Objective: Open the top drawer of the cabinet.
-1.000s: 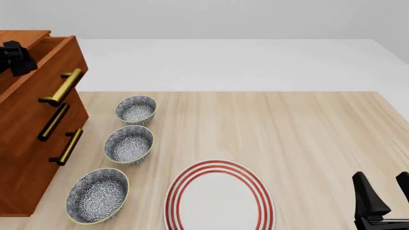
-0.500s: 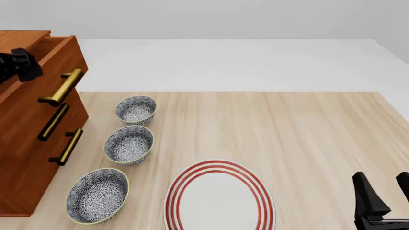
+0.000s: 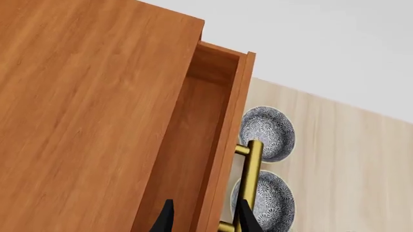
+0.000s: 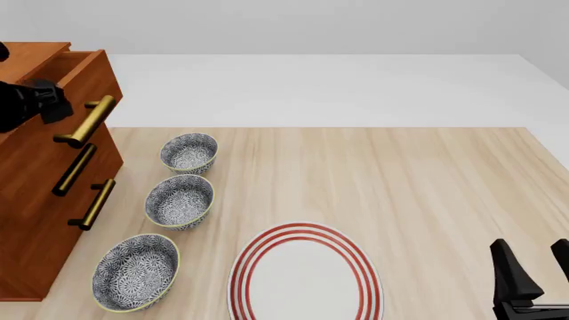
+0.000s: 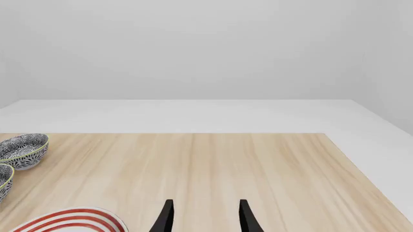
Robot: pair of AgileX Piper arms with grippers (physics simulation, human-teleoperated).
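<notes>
The cabinet stands at the table's left edge. Its top drawer is pulled out a little, and the brass handle juts from its front. My left gripper hovers above the open drawer, just behind the drawer front. In the left wrist view the left gripper is open and empty, with its fingers on either side of the drawer front, next to the handle. My right gripper is open and empty at the near right, as the right wrist view also shows.
Three patterned bowls stand in a row just right of the cabinet. A red-ringed white plate lies at the near centre. Two lower drawers with brass handles are shut.
My left gripper has moved down and toward the drawer front. The drawer and the right arm have not moved.
</notes>
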